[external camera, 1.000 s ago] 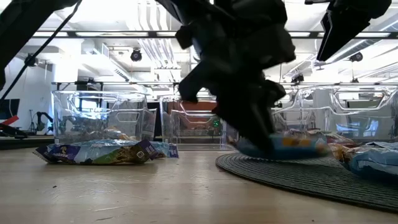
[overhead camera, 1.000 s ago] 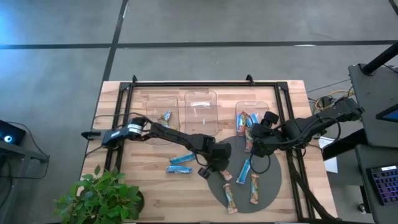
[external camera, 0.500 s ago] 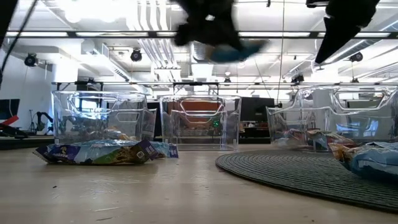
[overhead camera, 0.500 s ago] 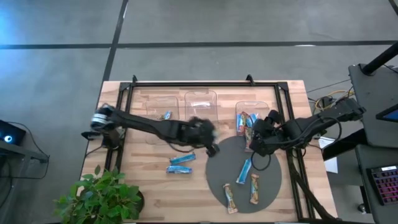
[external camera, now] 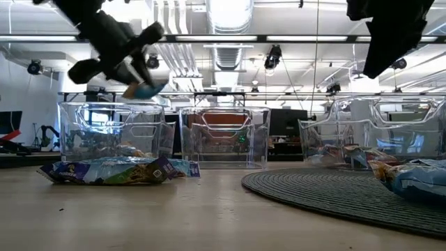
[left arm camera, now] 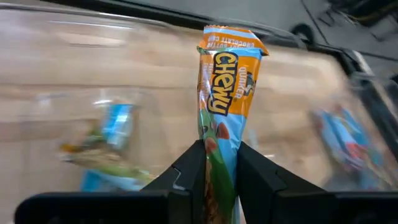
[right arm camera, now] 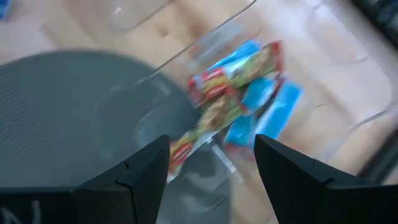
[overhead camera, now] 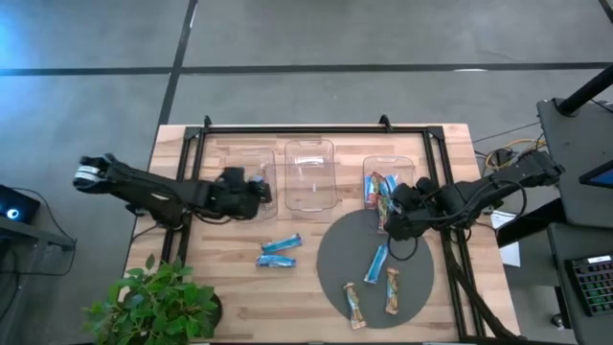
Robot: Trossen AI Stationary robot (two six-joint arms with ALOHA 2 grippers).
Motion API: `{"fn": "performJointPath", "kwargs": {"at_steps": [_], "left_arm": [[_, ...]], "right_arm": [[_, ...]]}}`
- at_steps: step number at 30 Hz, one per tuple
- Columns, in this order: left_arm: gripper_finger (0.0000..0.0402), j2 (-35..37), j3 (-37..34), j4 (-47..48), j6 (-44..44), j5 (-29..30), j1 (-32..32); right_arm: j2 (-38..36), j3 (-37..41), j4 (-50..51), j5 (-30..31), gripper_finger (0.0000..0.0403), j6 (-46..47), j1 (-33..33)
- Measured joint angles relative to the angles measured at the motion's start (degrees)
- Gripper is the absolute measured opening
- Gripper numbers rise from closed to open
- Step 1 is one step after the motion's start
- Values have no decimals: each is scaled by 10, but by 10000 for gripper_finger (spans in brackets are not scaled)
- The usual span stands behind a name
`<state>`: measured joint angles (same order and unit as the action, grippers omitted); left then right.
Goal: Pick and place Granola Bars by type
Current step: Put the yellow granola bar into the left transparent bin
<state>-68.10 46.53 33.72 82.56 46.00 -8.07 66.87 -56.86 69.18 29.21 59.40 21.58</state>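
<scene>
My left gripper [overhead camera: 255, 190] hovers over the left clear tray [overhead camera: 230, 153], shut on a Granola Bar in an orange and blue wrapper [left arm camera: 224, 81]. In the low view that bar [external camera: 144, 89] hangs high above the tray [external camera: 115, 132]. More than one bar [left arm camera: 112, 134] lies in that tray. My right gripper [overhead camera: 393, 217] is open beside the right tray [overhead camera: 388, 163], which holds several bars [right arm camera: 239, 87]. Two blue bars [overhead camera: 279, 251] lie on the wood. Three more [overhead camera: 375, 261] lie on the round grey mat [overhead camera: 335, 254]. My left gripper pinches the bar between its two fingers [left arm camera: 186, 171] at one end of the wrapper [left arm camera: 219, 146]. The fingers lie along the bar, and the rest of it juts out past the fingertips. It is lifted clear above the left tray.
A third clear tray [overhead camera: 308, 174] stands between the other two. A black frame [overhead camera: 316, 127] runs along the table's far edge and sides. A potted plant [overhead camera: 158, 302] sits at the near left corner.
My left gripper has risen from the left edge of the mat and swung toward the table's left and far side, carrying the bar clear of the mat until it is over the left tray. My right gripper has kept still.
</scene>
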Motion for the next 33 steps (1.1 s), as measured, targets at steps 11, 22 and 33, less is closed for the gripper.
{"fn": "performJointPath", "kwargs": {"at_steps": [11, 22, 33], "left_arm": [[137, 38, -52, 53, -12, -79, 44], [167, 27, 87, -79, -223, -6, -133], [167, -58, 133, -130, -149, 47, -282]], "right_arm": [[0, 0, -149, -112, 226, -43, 81], [78, 0, -211, -117, 226, 57, 200], [208, 0, -171, -261, 226, 422, 247]]}}
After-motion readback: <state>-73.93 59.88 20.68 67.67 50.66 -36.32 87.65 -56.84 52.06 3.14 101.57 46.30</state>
